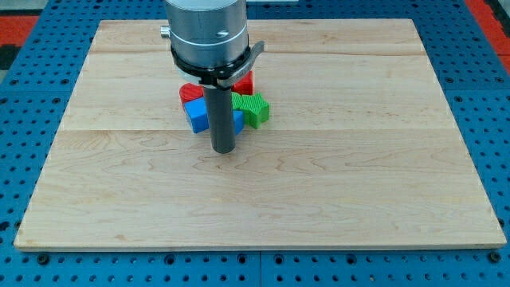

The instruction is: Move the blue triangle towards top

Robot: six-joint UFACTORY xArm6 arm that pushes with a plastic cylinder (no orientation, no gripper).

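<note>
The arm is entering from the table's top edge, slightly to the left of that edge's midpoint, and its upper part is running out of the view. Its grey cylindrical wrist housing (205, 30) is hanging vertically, ending in a dark clamp ring (215, 70) with small lugs projecting to either side. The straight dark rod (221, 112) is descending from this ring, standing upright. My tip (223, 150) is resting on the board near the table's centre, slightly closer to the bottom edge than to the top edge.
</note>
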